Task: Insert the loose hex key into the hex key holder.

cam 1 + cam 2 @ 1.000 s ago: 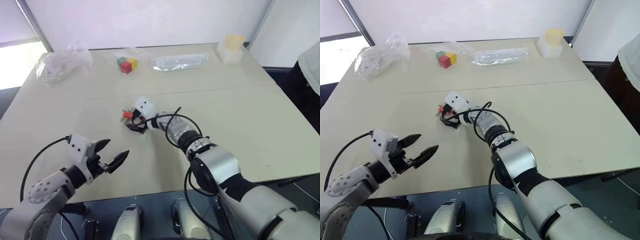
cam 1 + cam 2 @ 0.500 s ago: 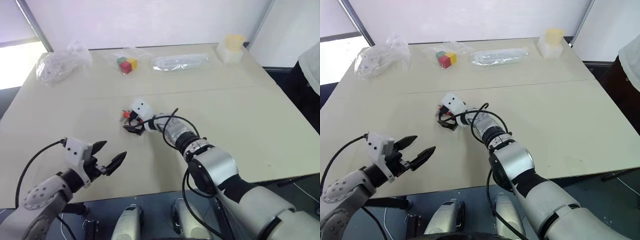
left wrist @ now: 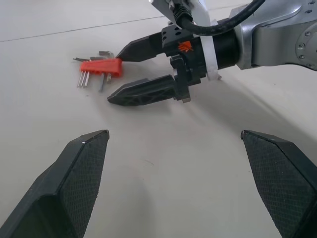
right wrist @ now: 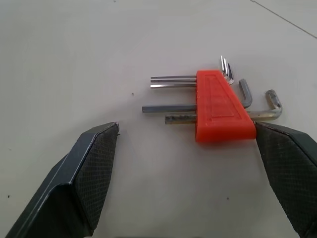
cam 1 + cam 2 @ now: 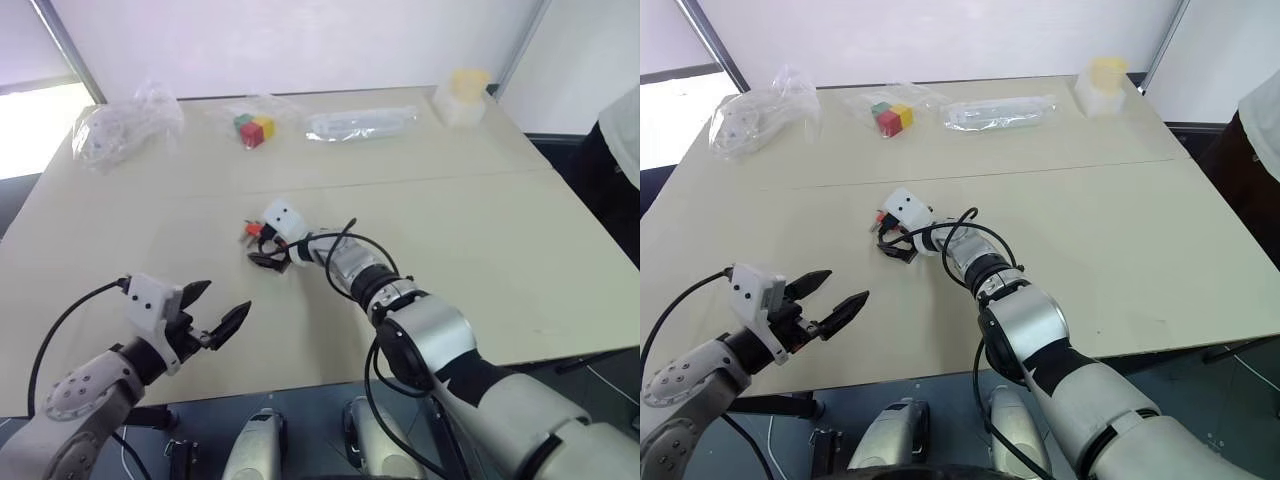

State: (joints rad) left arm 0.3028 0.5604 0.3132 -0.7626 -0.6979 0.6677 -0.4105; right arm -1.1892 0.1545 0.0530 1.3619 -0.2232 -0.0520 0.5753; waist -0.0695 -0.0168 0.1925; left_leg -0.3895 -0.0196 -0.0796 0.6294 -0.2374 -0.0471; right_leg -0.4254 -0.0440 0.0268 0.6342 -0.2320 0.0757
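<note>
The hex key holder, an orange-red block with several grey keys through it, lies flat on the beige table near its middle. My right gripper is open around it, low over the table. One fingertip sits right at the holder's end, and the other finger lies beside it. I cannot tell a loose hex key apart from the keys in the holder. My left gripper hovers open and empty near the table's front left, pointing toward the holder.
Along the far edge lie a crumpled plastic bag, a bag with red, green and yellow cubes, a long clear bag and a white and yellow container. A person stands at the right edge.
</note>
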